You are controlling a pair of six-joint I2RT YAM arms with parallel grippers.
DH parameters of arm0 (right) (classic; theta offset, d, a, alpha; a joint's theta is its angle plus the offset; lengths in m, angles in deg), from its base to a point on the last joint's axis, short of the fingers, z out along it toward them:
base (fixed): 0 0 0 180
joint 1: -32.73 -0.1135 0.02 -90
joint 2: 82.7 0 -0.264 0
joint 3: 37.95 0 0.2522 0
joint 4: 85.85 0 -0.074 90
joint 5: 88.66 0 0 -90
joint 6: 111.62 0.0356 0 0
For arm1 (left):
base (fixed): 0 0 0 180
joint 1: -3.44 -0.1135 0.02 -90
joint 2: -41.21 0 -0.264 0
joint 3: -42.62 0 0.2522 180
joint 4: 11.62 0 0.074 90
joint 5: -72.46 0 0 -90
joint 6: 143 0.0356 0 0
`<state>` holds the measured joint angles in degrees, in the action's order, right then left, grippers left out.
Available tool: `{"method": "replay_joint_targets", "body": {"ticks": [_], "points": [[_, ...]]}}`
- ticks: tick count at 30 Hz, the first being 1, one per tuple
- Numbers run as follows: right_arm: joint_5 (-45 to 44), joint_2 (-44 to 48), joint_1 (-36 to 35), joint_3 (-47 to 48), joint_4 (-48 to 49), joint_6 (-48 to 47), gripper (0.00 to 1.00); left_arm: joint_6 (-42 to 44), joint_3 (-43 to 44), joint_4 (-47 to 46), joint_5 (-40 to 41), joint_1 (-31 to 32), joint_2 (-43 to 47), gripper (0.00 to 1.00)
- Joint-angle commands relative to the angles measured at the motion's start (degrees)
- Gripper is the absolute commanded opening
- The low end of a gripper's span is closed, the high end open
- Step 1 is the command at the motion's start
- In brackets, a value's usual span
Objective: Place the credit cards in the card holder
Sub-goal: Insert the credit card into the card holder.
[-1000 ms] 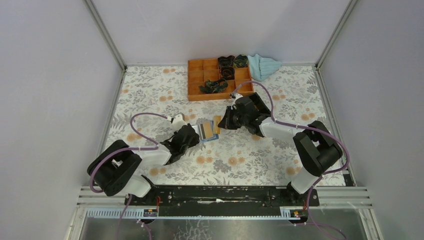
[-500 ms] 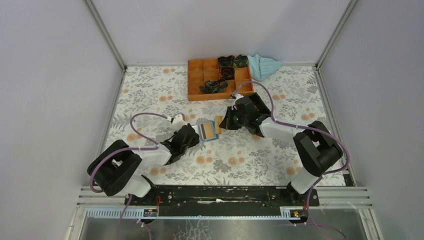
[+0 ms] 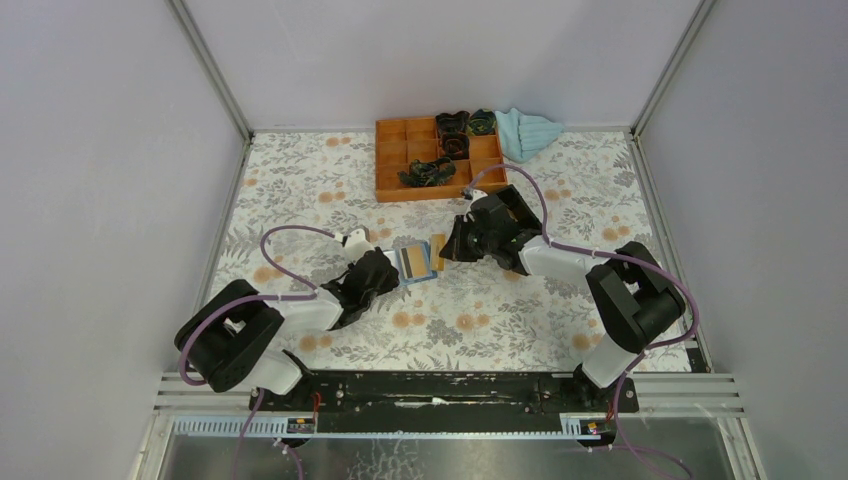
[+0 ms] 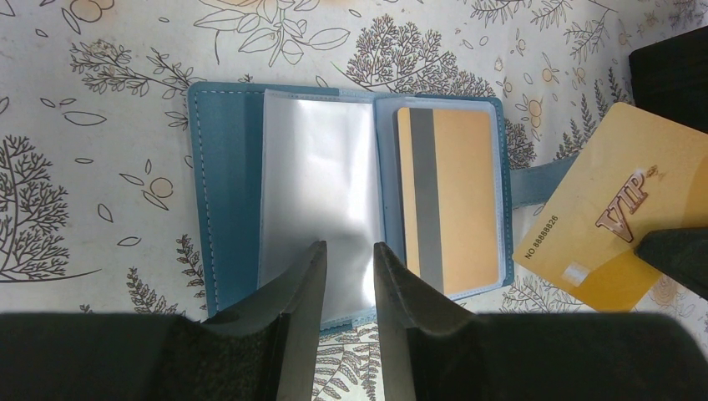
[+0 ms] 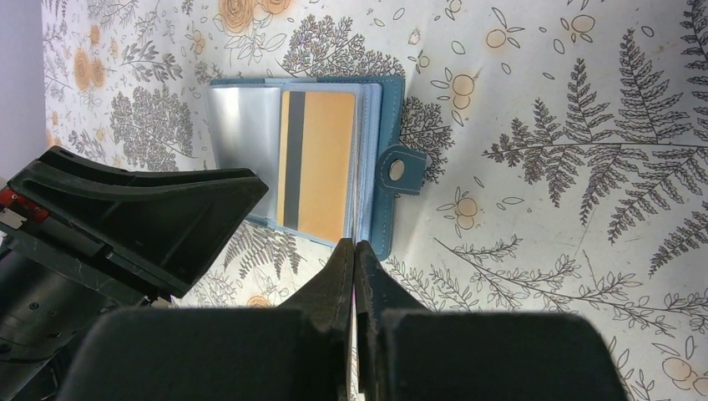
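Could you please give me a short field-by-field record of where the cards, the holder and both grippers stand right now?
card holder: lying open, clear sleeves showing
stowed card: tan-orange, stripe side up, in the sleeve on the clasp side
VIP card: outside the holder, beside its clasp tab, pinched by a long edge
right gripper: shut on the VIP card
left gripper: jaws somewhat apart at the holder's near edge; grip unclear
far edge: orange tray, blue cloth

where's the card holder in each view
top external: card holder lies open just left of the picture's centre.
left wrist: fills the middle of the frame, opened flat.
right wrist: upper middle, left of centre, open, clasp strap pointing right.
shared landmark: the tan striped card tucked in its sleeve shows in all three.
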<state>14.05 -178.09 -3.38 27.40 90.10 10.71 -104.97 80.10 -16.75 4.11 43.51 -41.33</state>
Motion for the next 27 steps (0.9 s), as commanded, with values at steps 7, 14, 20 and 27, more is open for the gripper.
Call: {"method": "replay_joint_targets", "body": {"ticks": [7,14,20,27], "points": [[0.9,0.7,-0.6,0.1,2.4,-0.3,0.0,-0.7,-1.3,5.1,-2.3,0.9,-2.8,0.35],[1.4,0.5,-0.6,-0.1,3.0,-0.1,0.0,-0.7,-1.3,5.1,-2.3,1.0,-2.7,0.35],[1.8,0.4,-0.7,0.0,3.4,0.2,0.0,-0.7,-1.2,5.1,-2.2,1.0,-2.8,0.35],[2.1,-1.8,-0.8,-0.1,3.7,0.4,0.0,-0.8,-1.2,5.0,-2.2,1.1,-3.0,0.35]]}}
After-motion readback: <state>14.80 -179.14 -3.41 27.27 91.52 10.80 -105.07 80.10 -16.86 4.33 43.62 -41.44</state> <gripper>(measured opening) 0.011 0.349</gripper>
